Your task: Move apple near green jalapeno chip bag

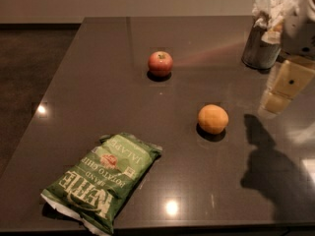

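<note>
The apple (160,63), small and red with a yellowish patch at the stem, sits on the dark table (98,82) at the far middle. The green jalapeno chip bag (102,179) lies flat at the near left, white edge toward the front. My gripper (284,88) hangs above the table's right side, well to the right of the apple and far from the bag. It holds nothing that I can see. Its shadow (275,168) falls on the table at the near right.
An orange round fruit (213,119) sits between the apple and my gripper, nearer the front. A metal cup stuffed with white napkins (263,43) stands at the far right, just behind my gripper. The table's left edge drops to a dark floor (24,73).
</note>
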Action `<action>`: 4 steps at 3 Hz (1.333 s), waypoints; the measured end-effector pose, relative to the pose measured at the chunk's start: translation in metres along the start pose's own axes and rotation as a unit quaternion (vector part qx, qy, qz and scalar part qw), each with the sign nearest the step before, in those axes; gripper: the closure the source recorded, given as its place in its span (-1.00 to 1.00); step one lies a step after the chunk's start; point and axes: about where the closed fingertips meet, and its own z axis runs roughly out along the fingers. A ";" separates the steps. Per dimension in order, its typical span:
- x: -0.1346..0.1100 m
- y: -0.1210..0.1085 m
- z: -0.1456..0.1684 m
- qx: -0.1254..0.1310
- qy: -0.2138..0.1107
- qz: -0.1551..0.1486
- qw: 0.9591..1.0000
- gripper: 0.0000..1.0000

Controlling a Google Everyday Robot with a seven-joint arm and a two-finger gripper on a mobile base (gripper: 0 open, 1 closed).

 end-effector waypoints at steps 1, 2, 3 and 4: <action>-0.033 -0.043 0.014 0.001 -0.045 0.014 0.999 -1.00; -0.070 -0.087 0.042 0.000 -0.075 0.031 0.997 -1.00; -0.103 -0.119 0.084 -0.008 -0.090 0.057 0.994 -1.00; -0.135 -0.145 0.131 -0.017 -0.098 0.092 0.991 -1.00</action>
